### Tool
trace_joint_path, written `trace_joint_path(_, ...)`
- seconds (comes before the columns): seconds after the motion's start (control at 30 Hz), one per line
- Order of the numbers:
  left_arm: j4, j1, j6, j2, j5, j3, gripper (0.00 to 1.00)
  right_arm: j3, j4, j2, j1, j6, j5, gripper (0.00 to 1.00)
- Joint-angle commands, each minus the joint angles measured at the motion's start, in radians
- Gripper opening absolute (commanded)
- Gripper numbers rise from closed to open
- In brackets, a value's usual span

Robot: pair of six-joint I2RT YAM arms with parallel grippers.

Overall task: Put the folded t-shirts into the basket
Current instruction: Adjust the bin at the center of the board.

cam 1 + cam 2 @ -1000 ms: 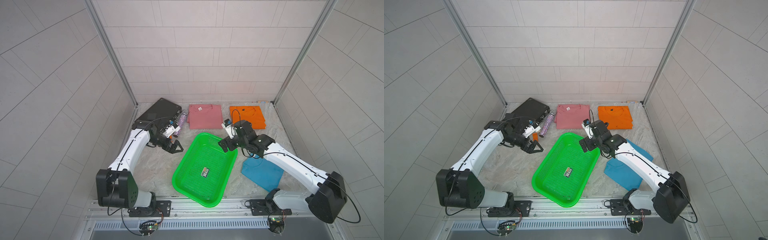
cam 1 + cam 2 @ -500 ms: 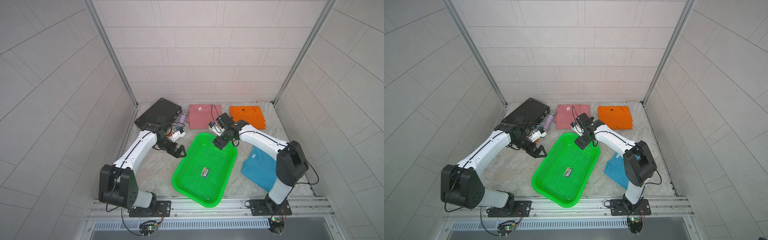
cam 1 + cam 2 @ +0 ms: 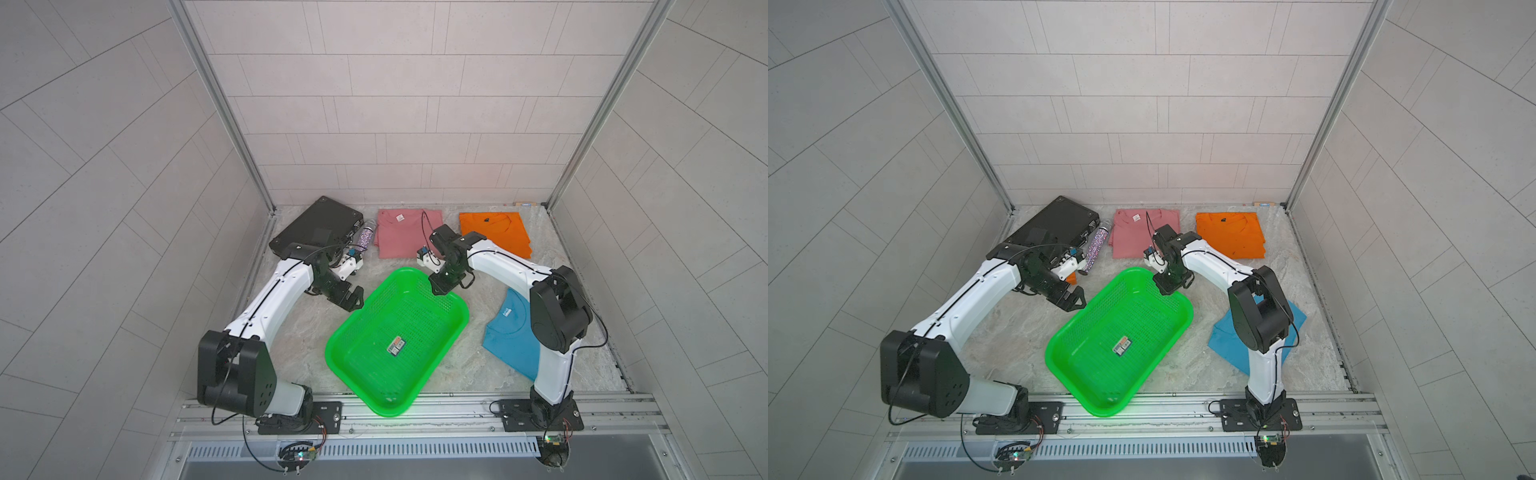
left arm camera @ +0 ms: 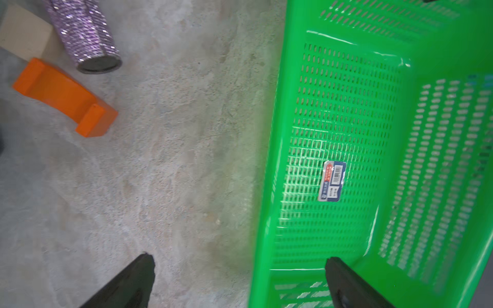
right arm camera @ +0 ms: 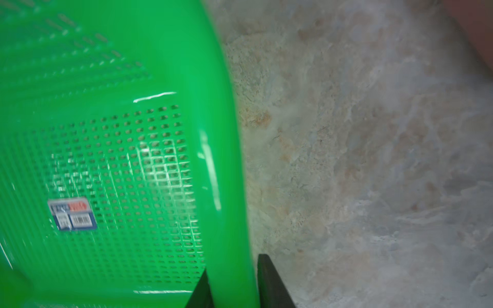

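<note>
The green basket (image 3: pixel 415 320) (image 3: pixel 1100 332) lies slantwise in the middle of the table, with only a sticker inside. My right gripper (image 3: pixel 440 286) (image 3: pixel 1165 286) (image 5: pixel 233 266) is shut on the rim of the basket (image 5: pixel 160 80) at its far corner. My left gripper (image 3: pixel 353 299) (image 3: pixel 1075 301) (image 4: pixel 238 258) is open by the left rim; in the left wrist view the basket (image 4: pixel 346 106) wall falls between its fingers. The pink t-shirt (image 3: pixel 399 237) (image 3: pixel 1133 237) and the orange t-shirt (image 3: pixel 492 232) (image 3: pixel 1229 232) lie folded at the back. The teal t-shirt (image 3: pixel 509 336) (image 3: pixel 1225 340) lies to the right, partly behind my right arm.
A flat black case (image 3: pixel 316 228) sits at the back left, with a glittery purple bottle (image 3: pixel 365 237) (image 4: pixel 82 32) beside it. A small orange block (image 4: pixel 64 96) (image 3: pixel 1072 277) lies near the bottle, close to my left wrist. Walls enclose the table on three sides.
My right gripper's jaws have closed onto the basket's far corner rim, and that arm has swung its elbow in. My left gripper has moved toward the basket's left rim, still open.
</note>
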Motion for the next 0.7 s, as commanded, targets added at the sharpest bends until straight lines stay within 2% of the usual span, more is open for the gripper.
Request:
trace_joint_path(0.0, -0.02, 0.019, -0.029, 0.005, -0.093, 0.048, 1.0, -0.054, 0.058, -0.058, -0.003, 0.18, 0.051, 0.21)
trace_joint_path(0.1, -0.049, 0.033, -0.038, -0.004, -0.076, 0.079, 1.0, -0.157, 0.143, -0.123, -0.003, 0.289, 0.058, 0.25)
trace_joint_path(0.2, -0.059, 0.035, -0.042, -0.002, -0.079, 0.105, 1.0, -0.225, 0.186, -0.187, -0.003, 0.312, 0.04, 0.27)
trace_joint_path(0.33, -0.068, 0.037, -0.053, 0.001, -0.076, 0.13, 1.0, -0.24, 0.134, -0.231, -0.021, 0.36, 0.123, 0.3)
trace_joint_path(0.4, -0.068, 0.036, -0.057, 0.005, -0.082, 0.138, 1.0, -0.252, 0.134, -0.252, -0.028, 0.447, 0.165, 0.37)
trace_joint_path(0.53, -0.062, 0.036, -0.073, 0.006, -0.09, 0.139, 1.0, -0.309, 0.146, -0.312, -0.028, 0.644, 0.145, 0.32)
trace_joint_path(0.67, -0.063, 0.036, -0.087, 0.027, -0.074, 0.155, 1.0, -0.411, 0.222, -0.417, -0.027, 0.723, 0.168, 0.29)
